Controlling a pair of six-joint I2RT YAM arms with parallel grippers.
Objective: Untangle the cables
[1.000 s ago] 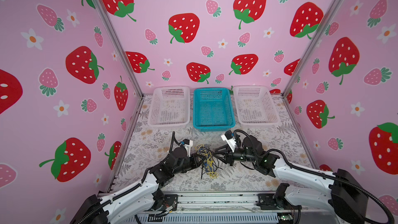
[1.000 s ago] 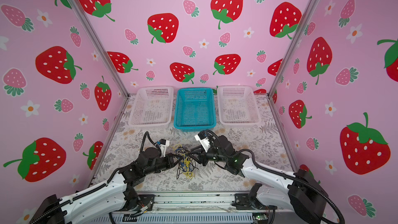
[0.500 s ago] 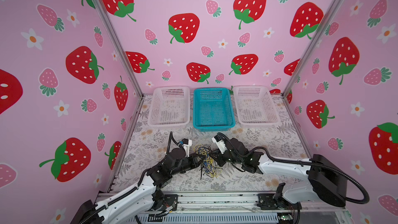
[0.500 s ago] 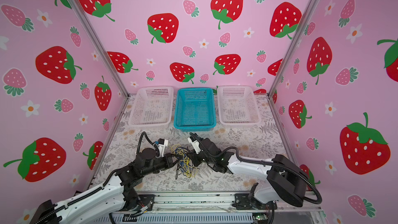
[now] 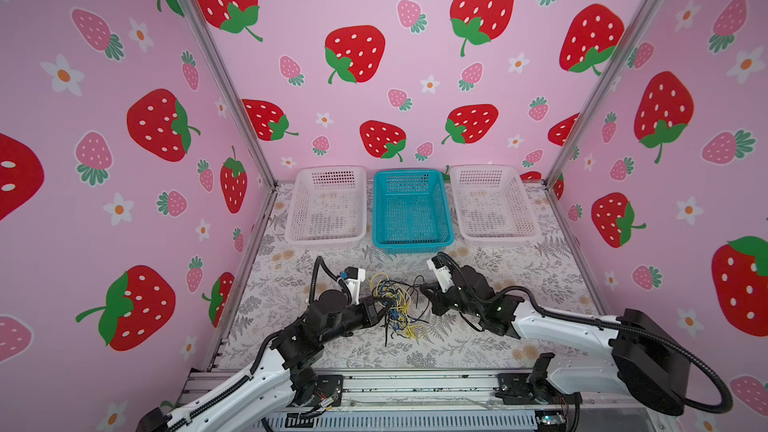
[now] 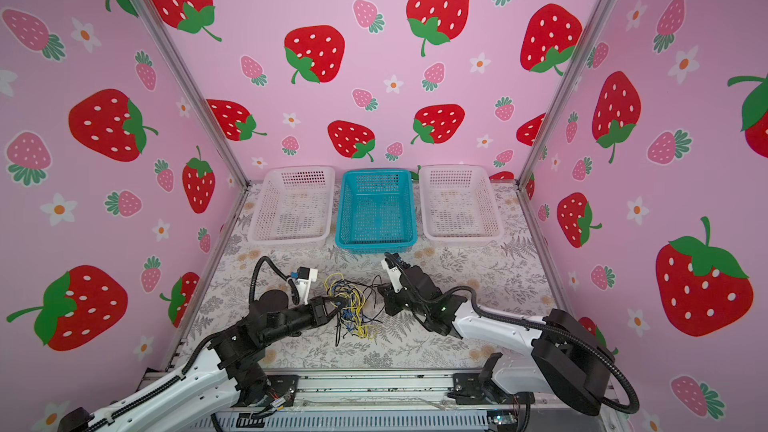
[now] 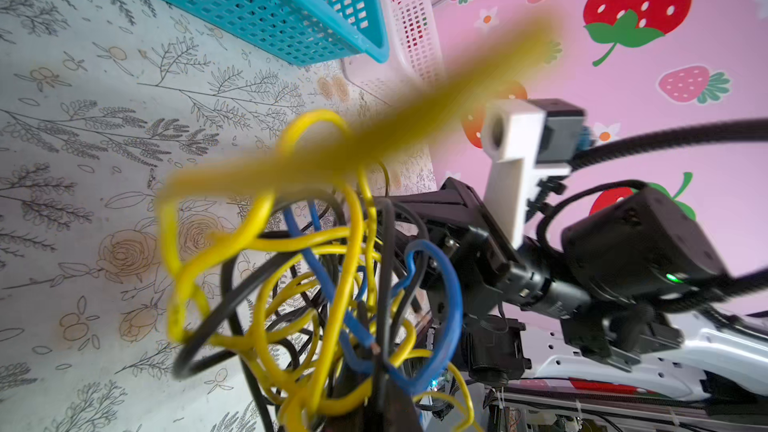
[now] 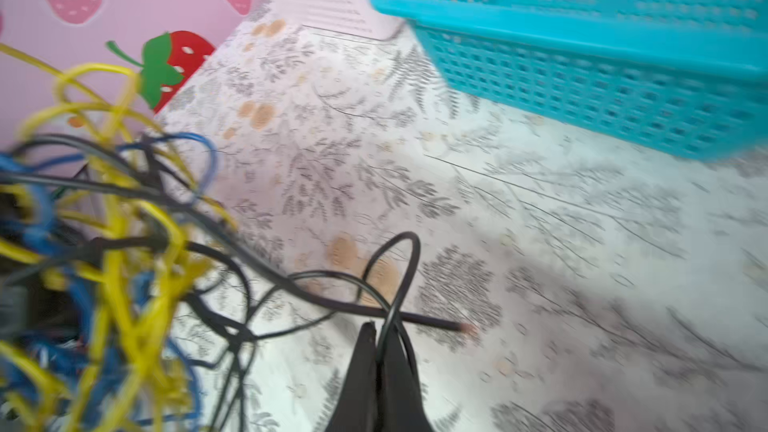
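The cables [image 5: 397, 305] [image 6: 353, 309] form one tangle of thin yellow, blue and black wires in the front middle of the floral mat, partly lifted off it. My left gripper [image 5: 384, 310] [image 6: 338, 305] is shut on the tangle's left side; in the left wrist view its tips [image 7: 382, 401] are buried among crossing wires [image 7: 332, 276]. From the right, my right gripper [image 5: 422, 286] [image 6: 381, 289] reaches the tangle's edge. In the right wrist view it [image 8: 378, 328] is shut on a single black cable loop [image 8: 405, 255] that trails back to the tangle [image 8: 116, 243].
Three baskets stand in a row at the back of the mat: a white one [image 5: 324, 238], a blue one [image 5: 411, 243] and a second white one [image 5: 498, 236]. Pink strawberry walls close in the left, right and back sides.
My right gripper moved lower at the tangle's edge and its jaws went from partly open to shut on a black cable. The left gripper kept its grip and barely moved.
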